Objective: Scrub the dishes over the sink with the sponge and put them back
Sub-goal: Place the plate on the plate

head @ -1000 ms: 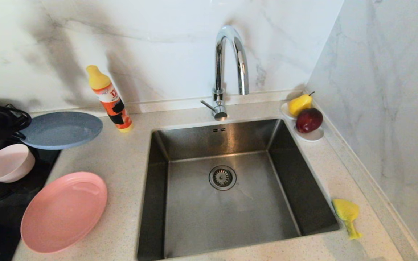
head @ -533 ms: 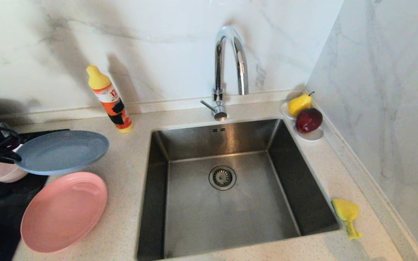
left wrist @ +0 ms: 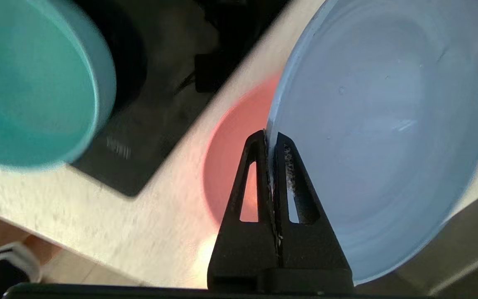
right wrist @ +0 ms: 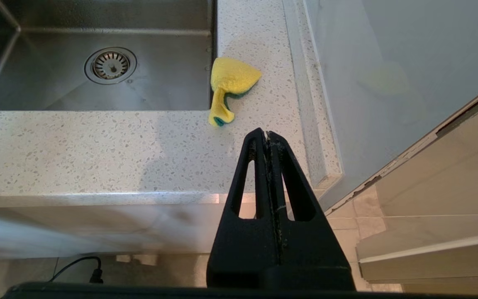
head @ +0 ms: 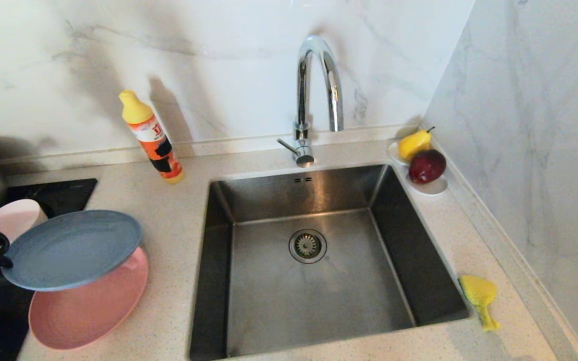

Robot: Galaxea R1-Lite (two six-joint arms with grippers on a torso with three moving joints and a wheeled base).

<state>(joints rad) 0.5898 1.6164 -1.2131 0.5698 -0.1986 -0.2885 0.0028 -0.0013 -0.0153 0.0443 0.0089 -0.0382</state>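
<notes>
One end effector (left wrist: 269,139) — clamping plate (left wrist: 384,124)

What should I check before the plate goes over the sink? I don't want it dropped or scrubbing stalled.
1. Left gripper grip: shut on the rim of the grey-blue plate: ok.
2. Plate clear of the counter: held above the salmon-pink plate: ok.
3. Plate over the sink: not ok, it hangs left of it.
4. Sink holds nothing: ok.
5. Sponge in hand: not ok, it lies on the counter by the sink's right edge.
6. Right gripper: shut, holding nothing, off the counter's front edge: not ok.
</notes>
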